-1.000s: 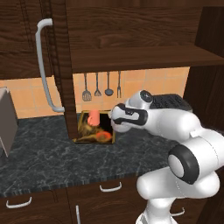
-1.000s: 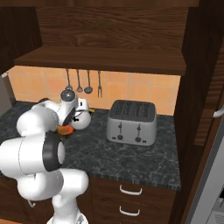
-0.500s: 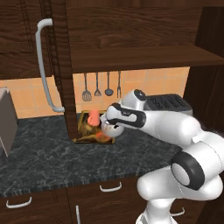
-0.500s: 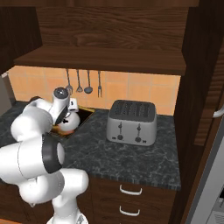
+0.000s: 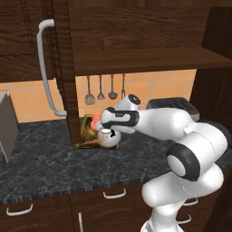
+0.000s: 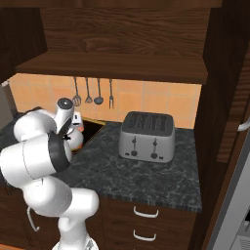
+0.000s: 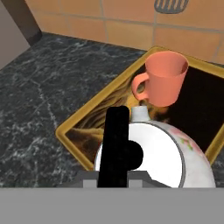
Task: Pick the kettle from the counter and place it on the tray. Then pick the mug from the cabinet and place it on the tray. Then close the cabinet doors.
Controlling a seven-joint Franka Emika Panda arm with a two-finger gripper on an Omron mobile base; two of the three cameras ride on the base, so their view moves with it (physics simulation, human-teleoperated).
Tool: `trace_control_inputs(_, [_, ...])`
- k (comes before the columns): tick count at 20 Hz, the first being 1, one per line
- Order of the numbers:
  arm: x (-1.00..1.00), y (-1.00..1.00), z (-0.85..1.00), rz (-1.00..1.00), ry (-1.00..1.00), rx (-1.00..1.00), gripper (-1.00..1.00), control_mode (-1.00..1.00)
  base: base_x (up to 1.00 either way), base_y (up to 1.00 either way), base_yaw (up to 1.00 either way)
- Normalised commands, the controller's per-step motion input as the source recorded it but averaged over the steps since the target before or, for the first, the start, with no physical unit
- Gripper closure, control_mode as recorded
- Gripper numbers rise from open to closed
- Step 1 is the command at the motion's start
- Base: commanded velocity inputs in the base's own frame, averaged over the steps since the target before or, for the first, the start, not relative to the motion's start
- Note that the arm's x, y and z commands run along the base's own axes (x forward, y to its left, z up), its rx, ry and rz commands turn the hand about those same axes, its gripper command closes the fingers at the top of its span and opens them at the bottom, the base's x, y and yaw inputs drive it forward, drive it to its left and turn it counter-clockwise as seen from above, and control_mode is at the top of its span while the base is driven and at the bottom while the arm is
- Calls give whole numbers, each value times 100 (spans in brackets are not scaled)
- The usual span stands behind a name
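The white kettle [image 7: 162,157] with its black arched handle [image 7: 116,144] is held over the near part of the golden-rimmed tray [image 7: 74,135], right under the hand. The orange mug [image 7: 164,83] stands upright on the tray behind it. From the left base view my gripper [image 5: 105,124] hovers just above the kettle [image 5: 108,137], beside the mug [image 5: 95,121], with its jaws shut on the kettle's handle. The left cabinet door [image 5: 59,68] stands open, edge-on, beside the tray [image 5: 84,144]. The right cabinet door [image 6: 234,97] is open too.
A grey four-slot toaster [image 6: 148,136] stands on the dark counter [image 6: 146,176] right of the tray. Utensils [image 5: 100,88] hang on the orange tiles behind. A grey appliance [image 5: 7,124] sits at the far left. The cabinet shelf [image 5: 136,61] overhangs the work area.
The hand has slid left over the tray, toward the open left door. The kettle has moved left with the hand, and the mug has stayed where it was on the tray.
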Motion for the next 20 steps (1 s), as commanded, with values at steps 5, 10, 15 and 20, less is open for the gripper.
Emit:
trace_control_inputs(5, [30,1,-26,5,0,1,100,-100,0,0,0])
trace_control_inputs(10, [27,1,-30,8,-2,1,100,-100,0,0,0])
trace_control_inputs(15, [23,0,-24,9,-7,1,100,-100,0,0,0])
trace_control_inputs(20, [8,0,-40,10,-4,0,100,-100,0,0,0])
